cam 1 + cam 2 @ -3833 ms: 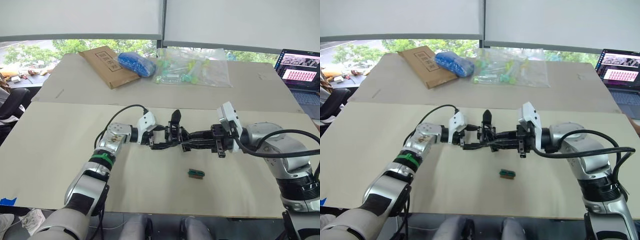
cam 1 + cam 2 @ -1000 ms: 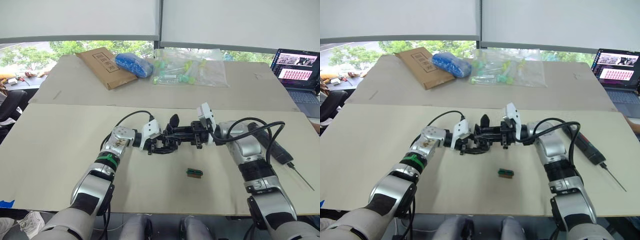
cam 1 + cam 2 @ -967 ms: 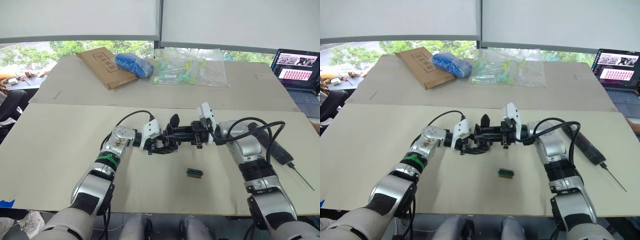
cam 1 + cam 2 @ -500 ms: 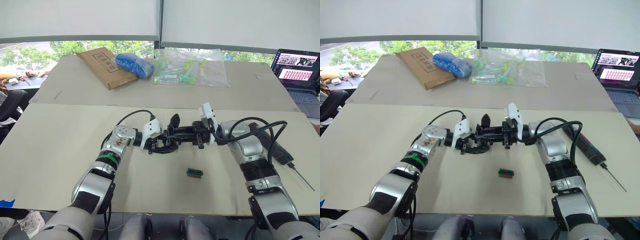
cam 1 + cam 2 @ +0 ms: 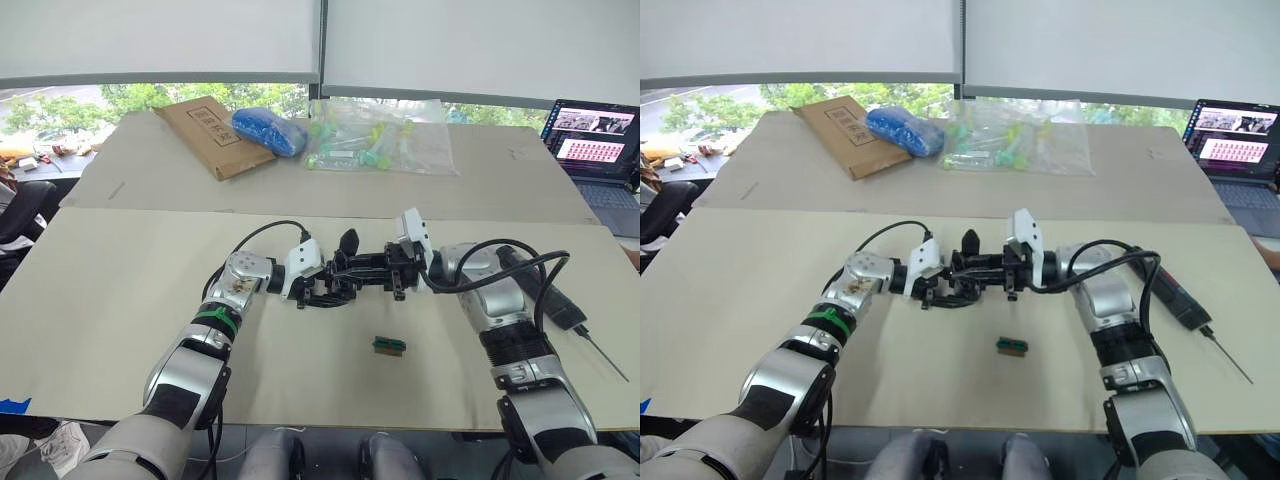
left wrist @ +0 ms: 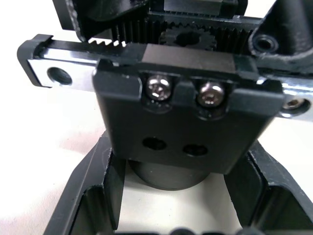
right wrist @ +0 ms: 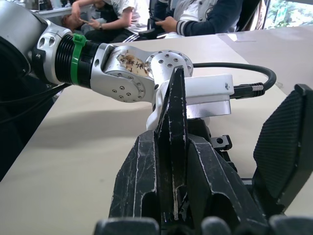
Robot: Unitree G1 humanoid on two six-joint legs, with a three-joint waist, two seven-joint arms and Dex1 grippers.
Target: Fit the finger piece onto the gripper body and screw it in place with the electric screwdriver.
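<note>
Right gripper (image 5: 360,270) edged left, clamping finger piece (image 7: 174,127); left gripper (image 5: 314,290) clasps gripper body (image 6: 186,122); green block (image 5: 391,346) nearby.

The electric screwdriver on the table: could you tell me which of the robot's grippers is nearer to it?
Right. The electric screwdriver lies off to the robot's right. The right gripper is at the gripper body mid-table; the left gripper holds that body from farther left.
</note>
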